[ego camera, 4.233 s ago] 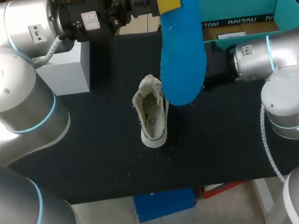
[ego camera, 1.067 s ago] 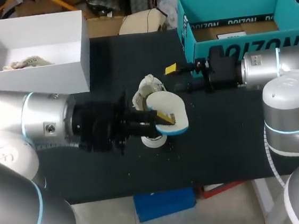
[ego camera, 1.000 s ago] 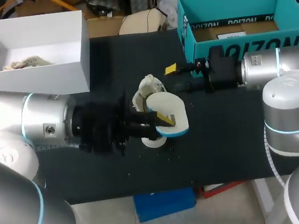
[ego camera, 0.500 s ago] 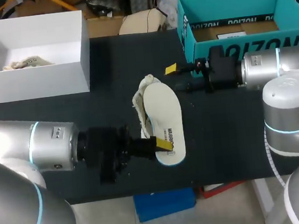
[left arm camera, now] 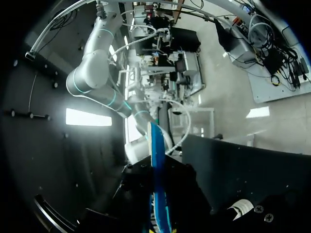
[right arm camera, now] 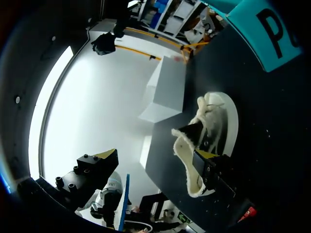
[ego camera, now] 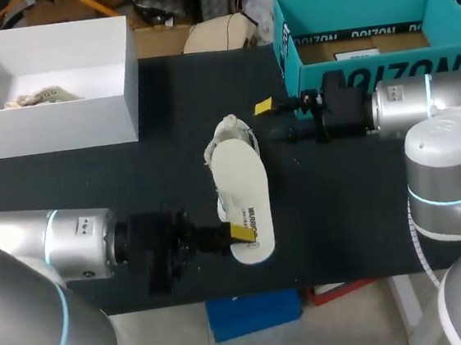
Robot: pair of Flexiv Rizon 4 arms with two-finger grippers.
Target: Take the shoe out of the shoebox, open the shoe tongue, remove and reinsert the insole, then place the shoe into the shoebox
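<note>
A cream-white shoe [ego camera: 224, 134] stands on the black table [ego camera: 342, 210], opening upward. My left gripper [ego camera: 241, 233] is shut on one end of the insole [ego camera: 242, 192]. The insole is held flat, white side up, and from above it hides most of the shoe. The left wrist view shows the insole [left arm camera: 156, 160] edge-on with its blue underside, running out from between the fingers. In the right wrist view the insole [right arm camera: 125, 199] hovers clear of the table, above the shoe [right arm camera: 204, 131]. My right gripper [ego camera: 273, 121] stands open just right of the shoe's toe, its jaws wide apart.
The teal shoebox [ego camera: 367, 63] sits open at the back right, behind my right arm. A white box [ego camera: 52, 125] holding something pale stands at the back left. The teal shoebox [right arm camera: 262, 34] and the white box [right arm camera: 167, 92] also show in the right wrist view.
My left arm has drawn back toward the table's front edge, carrying the insole. The insole has turned from tilted to flat, white side up, over the shoe. The right arm has not moved.
</note>
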